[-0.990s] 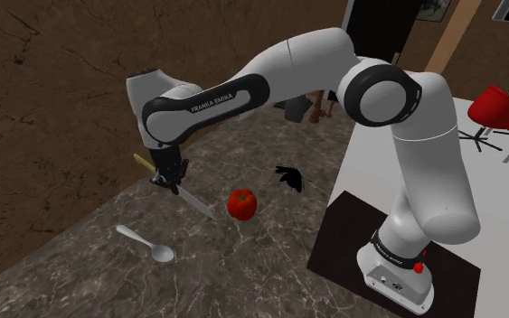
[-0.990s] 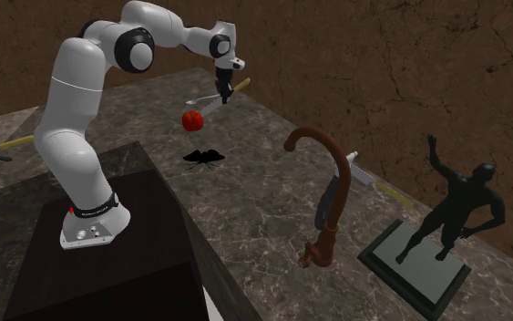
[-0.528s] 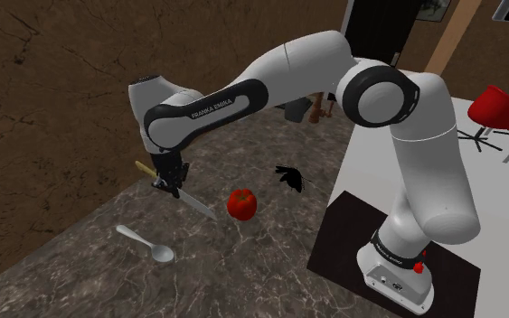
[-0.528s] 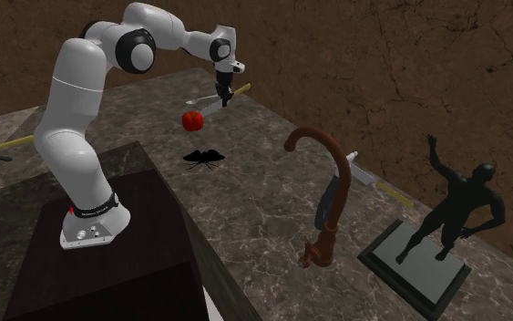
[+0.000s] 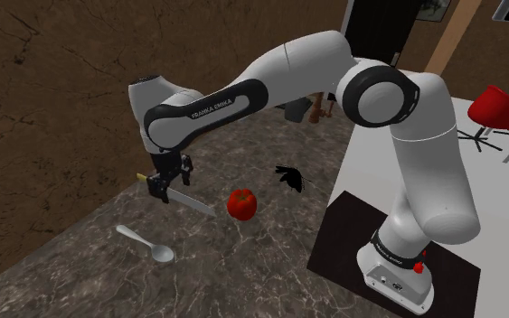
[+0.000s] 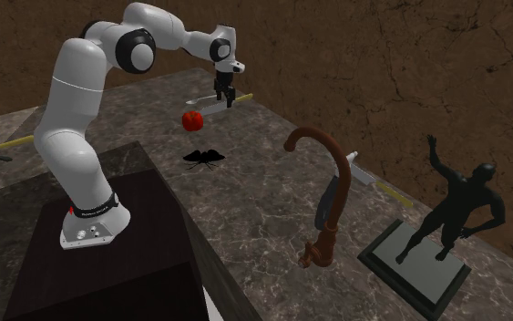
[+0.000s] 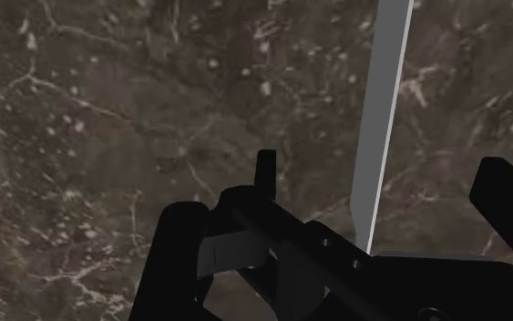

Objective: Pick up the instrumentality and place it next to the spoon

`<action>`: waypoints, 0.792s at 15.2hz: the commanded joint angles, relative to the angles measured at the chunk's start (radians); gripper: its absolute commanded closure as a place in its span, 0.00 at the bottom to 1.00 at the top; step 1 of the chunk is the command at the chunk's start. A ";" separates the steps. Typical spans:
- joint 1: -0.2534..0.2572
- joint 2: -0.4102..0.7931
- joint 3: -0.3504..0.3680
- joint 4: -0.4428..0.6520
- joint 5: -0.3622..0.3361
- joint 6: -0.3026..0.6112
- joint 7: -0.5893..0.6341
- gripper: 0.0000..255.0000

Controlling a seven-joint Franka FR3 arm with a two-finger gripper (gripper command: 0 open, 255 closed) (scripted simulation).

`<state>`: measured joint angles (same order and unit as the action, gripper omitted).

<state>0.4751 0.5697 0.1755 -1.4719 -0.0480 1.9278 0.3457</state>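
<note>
The knife is the task's tool, with a grey blade (image 5: 195, 201) and a yellowish handle. It lies flat on the dark marbled counter (image 5: 243, 262). My gripper (image 5: 164, 185) is open, its black fingers astride the knife near the handle, which pokes out beyond them. In the wrist view the blade (image 7: 382, 119) runs away from the gripper (image 7: 345, 232) between the spread fingers (image 7: 179, 251). A grey spoon (image 5: 146, 244) lies on the counter a short way nearer the camera than the knife. In the second exterior view the gripper (image 6: 223, 96) stands over the knife (image 6: 212, 106).
A red fruit (image 5: 241, 203) sits just past the blade's tip. A small black object (image 5: 288, 177) lies nearer the stand (image 5: 383, 262). Farther along the counter are a brown curved fixture (image 6: 329, 196), another knife (image 6: 365, 175) and a dark figurine (image 6: 453, 212).
The gripper was shut on the knife and has opened. The knife has dropped from its tilted hold and now lies level on the counter.
</note>
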 commanded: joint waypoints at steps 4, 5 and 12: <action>0.000 -0.016 0.002 0.103 0.004 -0.119 -0.003 0.00; 0.000 -0.016 0.002 0.103 0.004 -0.119 -0.003 0.00; 0.000 -0.016 0.002 0.103 0.004 -0.119 -0.003 0.00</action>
